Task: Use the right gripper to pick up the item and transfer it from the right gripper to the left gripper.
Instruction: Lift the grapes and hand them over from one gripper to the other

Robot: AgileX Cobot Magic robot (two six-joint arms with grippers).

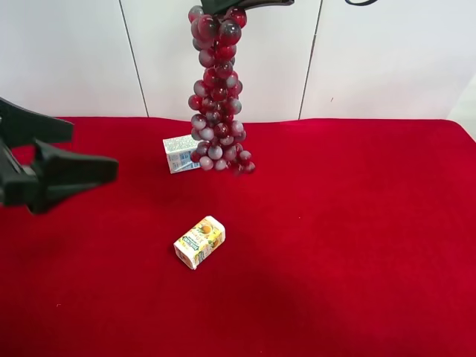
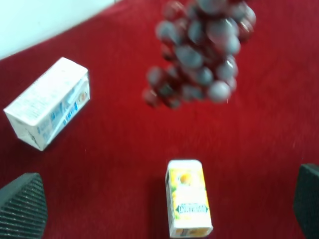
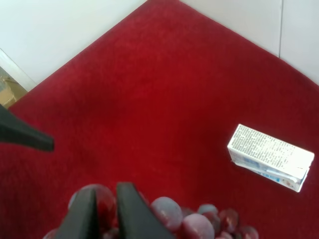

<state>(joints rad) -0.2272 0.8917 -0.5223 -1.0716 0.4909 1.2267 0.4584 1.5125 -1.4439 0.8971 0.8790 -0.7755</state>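
High over the far side of the desk (image 1: pixel 357 245), the grape bunch (image 1: pixel 217 97) hangs from the right gripper (image 3: pixel 106 214), whose fingers (image 3: pixel 132 211) are clamped on its top grapes, probably so it dangles clear for the handover. At left, the left gripper (image 1: pixel 93 152) has its fingers spread wide. Print on the white-blue carton (image 1: pixel 180 154) and the yellow-white carton (image 1: pixel 199 242) is too small to read.

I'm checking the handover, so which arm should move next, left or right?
Left, probably. The left claw stands open and empty, facing the grapes; the right claw is shut on the bunch's top, so it can only hold.
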